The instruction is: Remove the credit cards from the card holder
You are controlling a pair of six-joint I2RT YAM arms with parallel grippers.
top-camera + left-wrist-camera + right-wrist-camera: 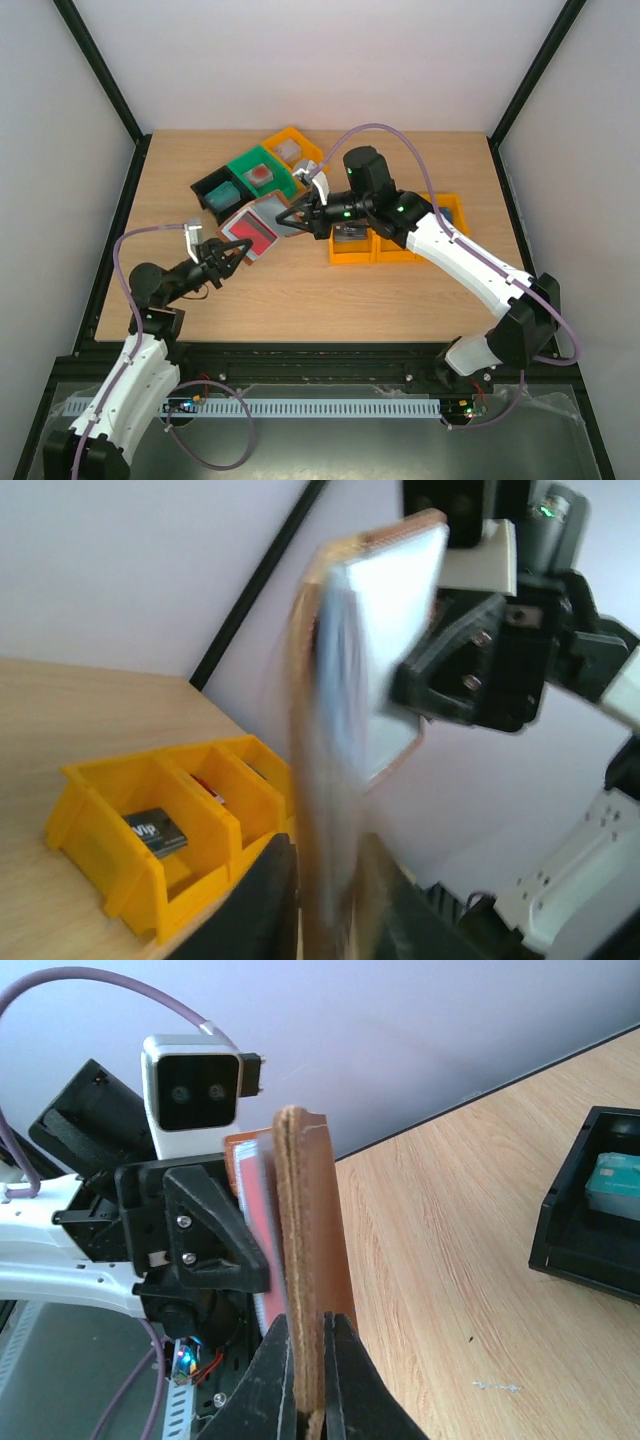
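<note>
Brown card holder hangs above the desk, clamped by the right tool; left tool flanks the red card, grip unclear. Best pull straight along its slot, slowly.

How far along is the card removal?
Done: card holder is off the table and opened, right gripper jaws shut on its leather edge. In hand: left gripper jaws are at the half with the red card; grip unclear. Left: that card is still in the holder; pull it out, then any others.
</note>
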